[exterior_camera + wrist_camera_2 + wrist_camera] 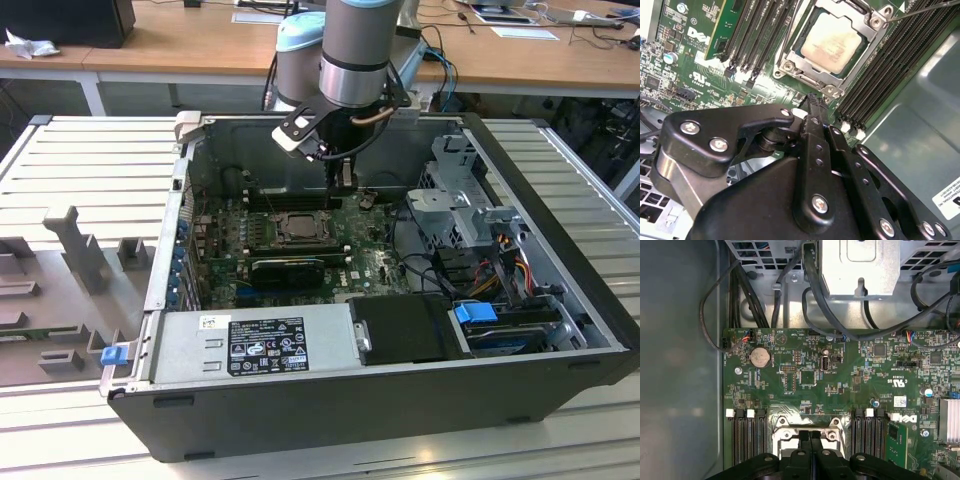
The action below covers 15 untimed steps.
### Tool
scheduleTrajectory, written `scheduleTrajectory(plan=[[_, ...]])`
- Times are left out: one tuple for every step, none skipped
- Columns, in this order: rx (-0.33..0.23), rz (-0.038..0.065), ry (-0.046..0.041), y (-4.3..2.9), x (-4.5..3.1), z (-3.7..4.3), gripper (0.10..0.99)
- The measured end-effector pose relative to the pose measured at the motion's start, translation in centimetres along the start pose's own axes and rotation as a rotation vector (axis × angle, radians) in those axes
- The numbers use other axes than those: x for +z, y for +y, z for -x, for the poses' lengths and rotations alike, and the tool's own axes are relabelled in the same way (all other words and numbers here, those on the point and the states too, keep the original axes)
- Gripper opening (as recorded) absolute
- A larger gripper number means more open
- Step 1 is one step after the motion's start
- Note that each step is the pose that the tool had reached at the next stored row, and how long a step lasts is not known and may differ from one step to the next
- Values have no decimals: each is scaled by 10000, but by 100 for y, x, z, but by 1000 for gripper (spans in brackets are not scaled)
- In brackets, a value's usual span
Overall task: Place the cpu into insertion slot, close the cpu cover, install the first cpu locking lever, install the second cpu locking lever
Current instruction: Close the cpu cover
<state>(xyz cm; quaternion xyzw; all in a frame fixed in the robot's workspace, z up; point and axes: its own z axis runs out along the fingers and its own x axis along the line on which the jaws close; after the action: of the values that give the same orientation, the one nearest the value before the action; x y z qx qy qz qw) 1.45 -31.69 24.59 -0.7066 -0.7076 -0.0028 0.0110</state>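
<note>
Closed on nothing, the tool point(810, 435) is by the edge of the cpu cover point(781, 434).

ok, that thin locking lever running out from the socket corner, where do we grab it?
Probably on the free stretch of the locking lever, away from its pivot at the corner of the cpu cover. It's a thin straight rod, so come from above with the tool opened, jaws across its length. Its far end runs out of the second wrist view.
</note>
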Motion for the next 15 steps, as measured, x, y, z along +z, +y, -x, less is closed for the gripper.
scheduleTrajectory(plan=[[0,-1,0,-1,0,0,106],[1,0,0,-3,0,0,106],[1,0,0,-6,0,0,106],[0,0,0,-9,0,0,106],[1,0,0,-12,0,0,106],[2,0,0,-16,0,0,106],[1,0,0,-23,0,0,106],[1,0,0,-26,0,0,106],[-1,0,0,-27,0,0,106],[0,0,-1,-29,0,0,106],[1,0,0,-31,0,0,106],[2,-1,-1,-33,0,0,106],[1,0,-1,-35,0,0,106],[1,0,-1,-38,0,0,106],[0,0,-1,-48,0,0,106]])
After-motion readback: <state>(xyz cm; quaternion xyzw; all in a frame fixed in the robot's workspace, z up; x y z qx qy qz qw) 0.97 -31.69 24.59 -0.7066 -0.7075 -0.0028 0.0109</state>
